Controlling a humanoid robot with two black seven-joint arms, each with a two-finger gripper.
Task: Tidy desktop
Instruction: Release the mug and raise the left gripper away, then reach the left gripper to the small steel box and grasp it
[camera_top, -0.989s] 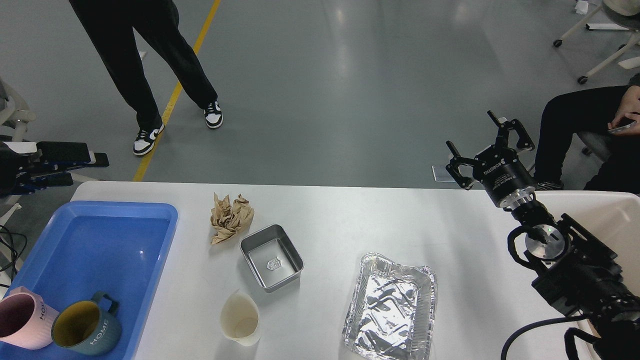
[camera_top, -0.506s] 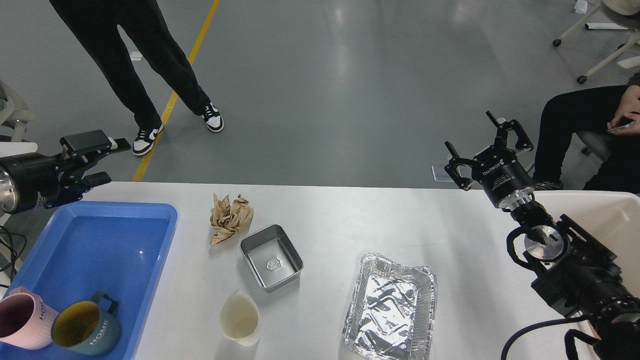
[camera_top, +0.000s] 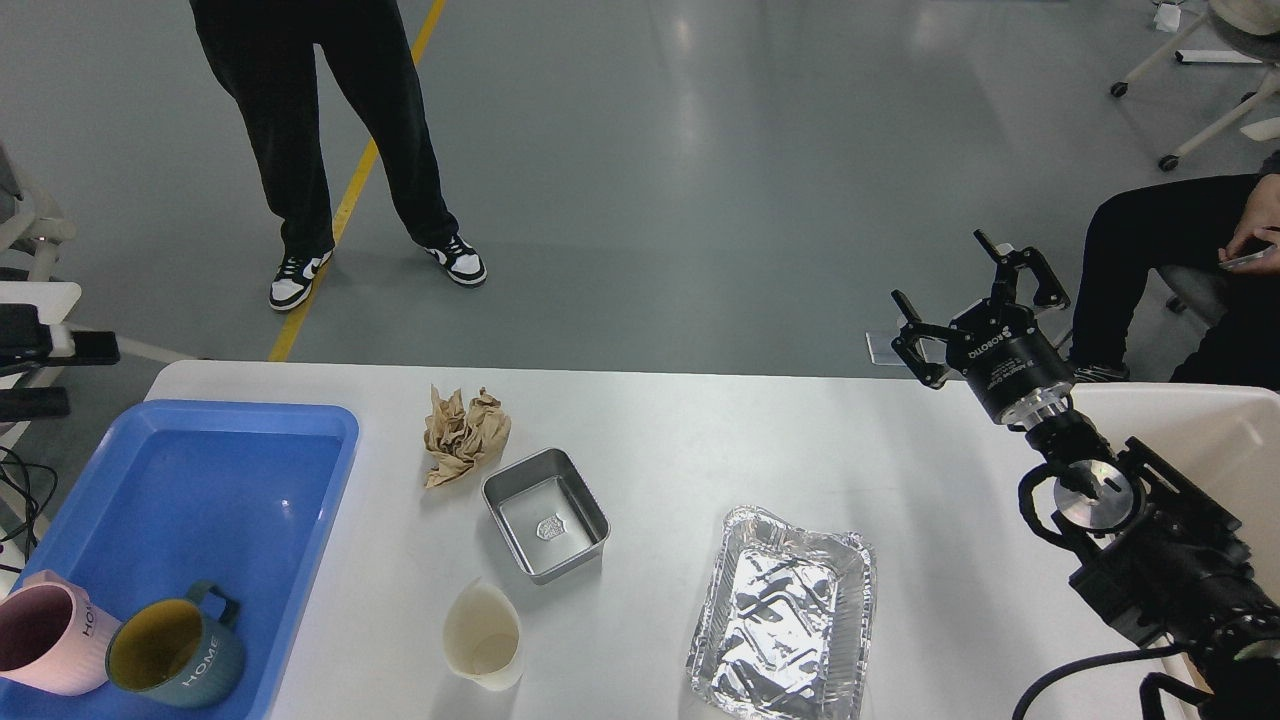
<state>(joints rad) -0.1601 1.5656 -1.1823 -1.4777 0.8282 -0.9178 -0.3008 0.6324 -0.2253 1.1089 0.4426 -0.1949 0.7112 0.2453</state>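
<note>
The white desktop (camera_top: 700, 440) carries a crumpled brown paper ball (camera_top: 465, 433), a small square metal tin (camera_top: 545, 513), a crinkled foil tray (camera_top: 785, 625) and a paper cup standing upright. My right gripper (camera_top: 955, 285) is open and empty, held high over the desktop's far right edge, well away from all of these. My left gripper (camera_top: 60, 375) shows only as two separated black fingers at the left edge of the view, off the desktop beyond the blue tray; it is open and empty.
A blue tray (camera_top: 230, 480) at the left holds a pink mug (camera_top: 40, 640) and a teal mug (camera_top: 175, 655). An off-white bin (camera_top: 1215, 430) sits at the right under my right arm. A person (camera_top: 340, 150) stands beyond the desktop; another (camera_top: 1180, 260) sits at the right.
My left gripper swung in over the blue tray's far corner, then drew back to the left edge. The standing person stepped right. My right gripper barely moved.
</note>
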